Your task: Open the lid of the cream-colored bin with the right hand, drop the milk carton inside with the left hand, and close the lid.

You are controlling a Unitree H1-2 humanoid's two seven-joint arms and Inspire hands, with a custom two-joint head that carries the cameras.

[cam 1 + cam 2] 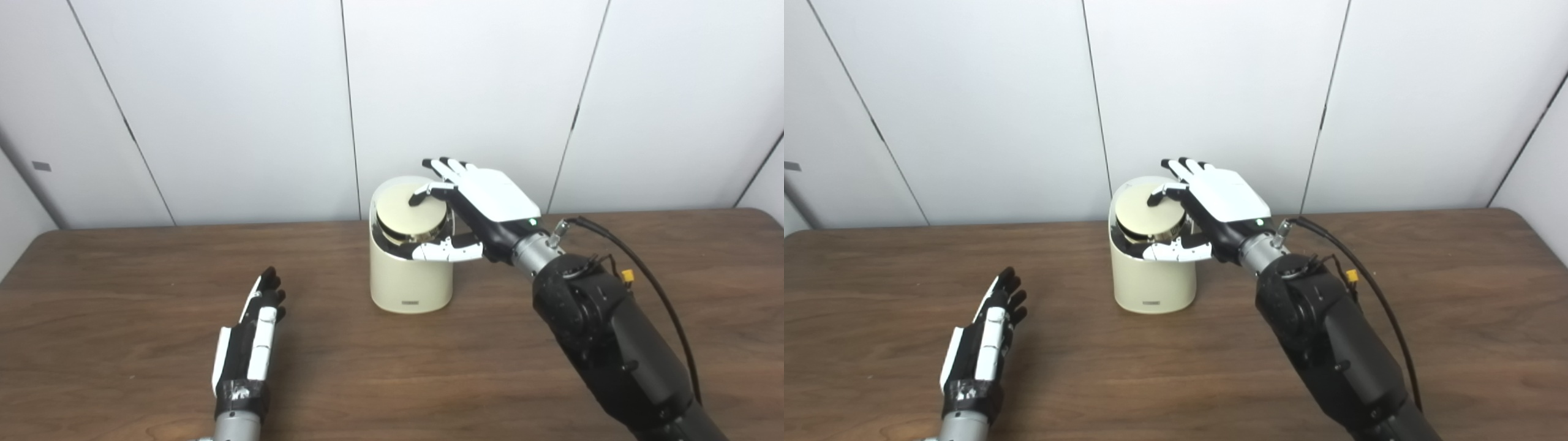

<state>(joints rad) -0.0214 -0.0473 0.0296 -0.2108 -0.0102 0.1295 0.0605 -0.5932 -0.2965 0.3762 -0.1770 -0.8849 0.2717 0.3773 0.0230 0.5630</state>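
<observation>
The cream-colored bin [410, 278] stands in the middle of the brown table [122, 294]. Its round lid [409, 214] sits tilted in the bin's top, with a dark gap showing under its front edge. My right hand [481, 205] is at the bin's right side, fingers spread over the lid's far edge and one fingertip resting on the lid; the thumb lies along the bin's front rim. My left hand [251, 337] hovers low over the table to the bin's front left, fingers straight and holding nothing. No milk carton shows in either view.
A white panelled wall [245, 110] rises right behind the table's far edge. My right forearm [606, 343] crosses the table's right half, with a black cable [661, 294] looping beside it.
</observation>
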